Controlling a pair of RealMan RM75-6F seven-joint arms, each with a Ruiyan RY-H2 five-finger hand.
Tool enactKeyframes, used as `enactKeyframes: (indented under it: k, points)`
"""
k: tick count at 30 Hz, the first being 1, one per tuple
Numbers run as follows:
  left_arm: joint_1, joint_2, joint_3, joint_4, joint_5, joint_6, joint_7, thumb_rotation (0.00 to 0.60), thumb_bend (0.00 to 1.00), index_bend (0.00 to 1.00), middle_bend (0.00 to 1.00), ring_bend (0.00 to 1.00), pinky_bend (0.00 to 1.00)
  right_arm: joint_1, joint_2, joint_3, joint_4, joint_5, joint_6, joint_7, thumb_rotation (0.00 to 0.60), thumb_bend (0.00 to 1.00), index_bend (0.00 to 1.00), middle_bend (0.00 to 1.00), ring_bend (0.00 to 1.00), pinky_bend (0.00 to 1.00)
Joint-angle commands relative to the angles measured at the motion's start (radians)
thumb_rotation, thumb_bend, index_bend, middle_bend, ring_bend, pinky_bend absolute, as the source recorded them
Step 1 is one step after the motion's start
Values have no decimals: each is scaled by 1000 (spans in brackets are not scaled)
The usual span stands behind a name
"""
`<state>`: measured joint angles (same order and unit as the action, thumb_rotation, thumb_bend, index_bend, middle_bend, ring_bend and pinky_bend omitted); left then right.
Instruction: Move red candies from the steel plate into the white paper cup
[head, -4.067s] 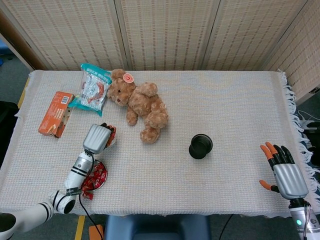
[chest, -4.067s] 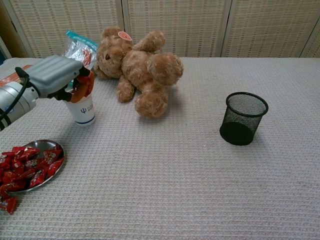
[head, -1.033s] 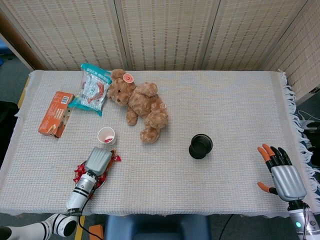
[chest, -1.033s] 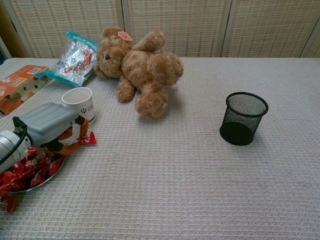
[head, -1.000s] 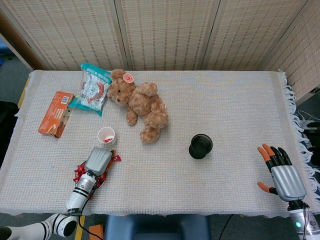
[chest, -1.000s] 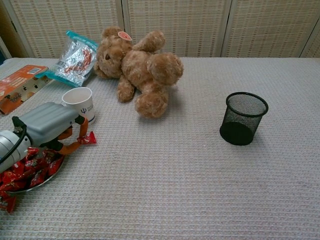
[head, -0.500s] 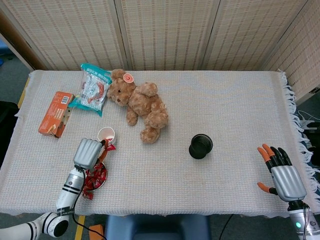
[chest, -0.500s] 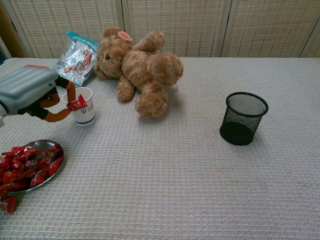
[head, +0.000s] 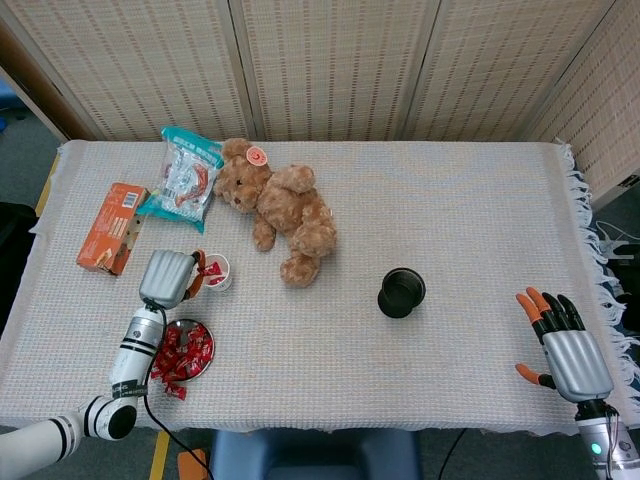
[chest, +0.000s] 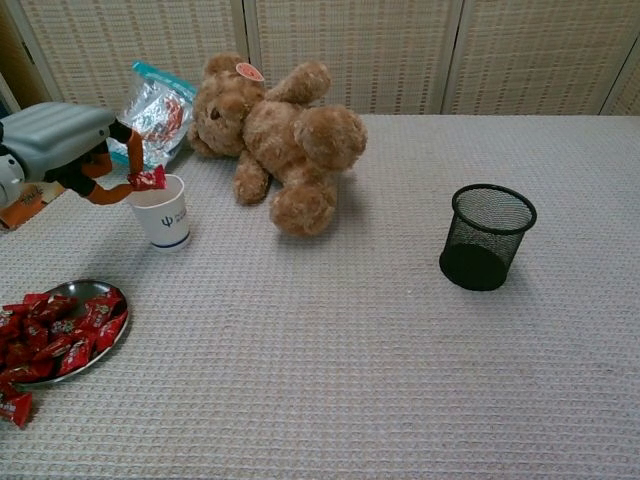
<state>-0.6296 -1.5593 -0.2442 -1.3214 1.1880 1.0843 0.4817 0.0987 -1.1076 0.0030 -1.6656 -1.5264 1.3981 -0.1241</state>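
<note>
You are holding one red candy pinched in the fingertips of your left robot hand, and that candy is hanging right at the rim of the white paper cup, on the cup's left side. It is not yet dropping: in the chest view the wrapper is sitting level with the rim, not inside.

Taking the cup as landmark. In front of the cup and a little to its left, the steel plate is carrying a dense pile of red candies, and one or two are lying off the plate's front-left edge on the tabletop. So most of the stock is remaining. In the head view something red is showing at the cup; how many pieces are inside, you cannot tell from either view.

Judgement: the task is in an early-to-middle stage, with this transfer one release away from done and many pick-and-carry rounds left.

Behind the cup are lying the orange box, the snack bag and the teddy bear; well to the cup's right the black mesh pot is standing.

Far right of the cup, at the tabletop's front corner, your right robot hand is idling with fingers spread and nothing in it.
</note>
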Motion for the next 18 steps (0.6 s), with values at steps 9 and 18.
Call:
enactKeyframes:
  k: [9,18]
  points:
    - [7,23,32,-43,16,44,13,600,390,367,855,951,1000,1,0,1,0,2,-2,-1,600,15,0,0,0,0]
    - [193,149,217,-238,196,256,-40,600,396,222,429,885,1000,1,4,-11,-3,-19,-4,7,600,15,0,0,0,0]
